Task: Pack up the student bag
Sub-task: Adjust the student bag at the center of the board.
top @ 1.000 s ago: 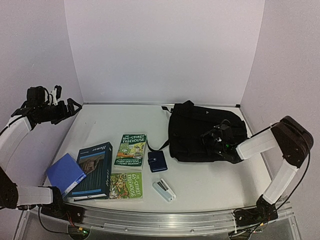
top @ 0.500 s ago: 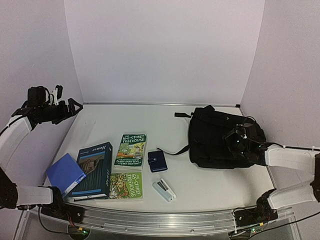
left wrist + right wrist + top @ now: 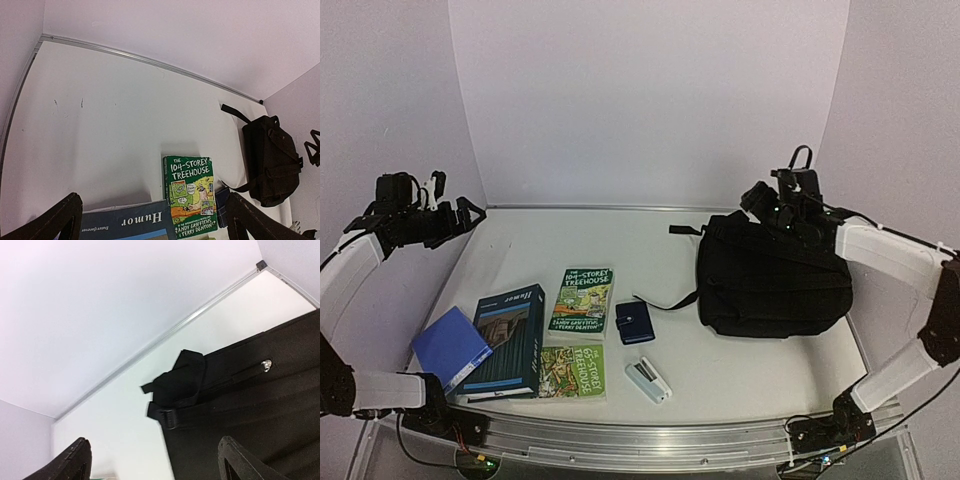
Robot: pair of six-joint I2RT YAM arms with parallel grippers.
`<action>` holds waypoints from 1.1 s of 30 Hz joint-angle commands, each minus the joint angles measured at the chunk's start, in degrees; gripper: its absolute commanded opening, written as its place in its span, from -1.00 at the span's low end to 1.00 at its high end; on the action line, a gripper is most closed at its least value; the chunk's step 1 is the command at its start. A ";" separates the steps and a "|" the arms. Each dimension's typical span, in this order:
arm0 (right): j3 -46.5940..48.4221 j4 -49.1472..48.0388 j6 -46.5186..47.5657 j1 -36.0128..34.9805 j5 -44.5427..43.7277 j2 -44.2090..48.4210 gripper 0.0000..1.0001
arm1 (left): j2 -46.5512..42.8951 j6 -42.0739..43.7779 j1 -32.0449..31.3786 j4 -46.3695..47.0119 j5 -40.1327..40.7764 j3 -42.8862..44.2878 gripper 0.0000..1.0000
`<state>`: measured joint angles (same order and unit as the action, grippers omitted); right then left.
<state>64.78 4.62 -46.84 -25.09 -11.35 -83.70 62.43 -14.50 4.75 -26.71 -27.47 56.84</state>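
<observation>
Student bag (image 3: pixel 775 290) lies flat at the right end of the bench (image 3: pixel 620 235), seen from above. My right pincer (image 3: pixel 782 205) hangs over the bag's far edge with nothing in it. My left pincer (image 3: pixel 445 215) is raised well off to the bag's left, beyond the books (image 3: pixel 582 300). I judge the bag must be opened first. I should drop squarely onto a zipper tab, pinch only the tab, and draw along the seam without dragging the fabric.

From the left wrist, my left pincer (image 3: pixel 150 220) stands wide and empty. The student bag (image 3: pixel 270 160) is small at the right, with one strap (image 3: pixel 232 111) trailing from its far end.

From the right wrist, my right pincer (image 3: pixel 155 460) is spread wide above the student bag (image 3: pixel 260 415). A silver zipper pull (image 3: pixel 266 364) shows on it. The frame cuts off most of the bag, and I cannot tell whether any compartment is unzipped.
</observation>
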 commanded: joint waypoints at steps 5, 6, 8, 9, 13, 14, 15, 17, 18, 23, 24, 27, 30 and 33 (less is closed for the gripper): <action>6.57 2.57 9.34 3.58 2.61 -13.06 0.81 | 0.74 1.23 -0.34 1.52 -0.39 -0.08 0.99; 7.57 2.51 10.51 3.81 1.74 -14.22 0.81 | 0.90 1.23 -0.32 1.38 -0.42 0.01 0.99; 9.77 2.49 11.73 4.73 0.92 -16.35 0.79 | 0.97 1.23 -0.32 1.40 -0.45 0.02 1.00; 10.49 2.46 12.18 5.50 1.08 -17.50 0.78 | 0.97 1.23 -0.35 1.37 -0.45 -0.02 0.99; 13.96 2.17 14.41 8.01 4.27 -21.94 0.59 | 1.06 1.40 -0.37 1.42 -0.14 -0.04 0.99; 14.91 2.13 15.36 8.37 5.13 -22.92 0.52 | 1.14 1.44 -0.38 1.36 -0.04 0.03 0.99; 15.90 2.12 16.21 8.58 5.81 -23.95 0.48 | 1.27 1.50 -0.39 1.28 0.03 0.09 0.99; 17.87 2.15 17.38 8.71 6.84 -26.21 0.42 | 1.53 1.58 -0.36 1.16 0.17 0.18 0.99; 19.05 2.15 17.70 8.79 7.35 -27.45 0.39 | 1.63 1.65 -0.36 1.13 0.17 0.20 0.99; 23.09 2.03 18.50 8.99 12.44 -31.91 0.22 | 1.53 1.76 -0.42 1.01 0.43 0.20 0.99; 23.78 1.80 18.67 8.97 14.04 -32.52 0.15 | 1.55 1.76 -0.43 0.98 0.45 0.21 0.99; 24.54 -0.47 18.91 8.94 19.73 -33.00 -0.25 | 1.68 1.73 -0.42 1.01 0.44 0.28 0.99; 24.85 -2.11 18.22 8.93 25.41 -31.83 -0.86 | 1.68 1.59 -0.42 0.98 0.39 0.27 0.99; 24.50 -3.40 17.14 8.95 32.84 -28.38 -1.00 | 1.66 1.58 -0.38 1.00 0.27 0.28 0.99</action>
<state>87.17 5.42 -29.03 -15.85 9.28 -116.51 64.07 -13.45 4.54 -26.79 -27.27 56.84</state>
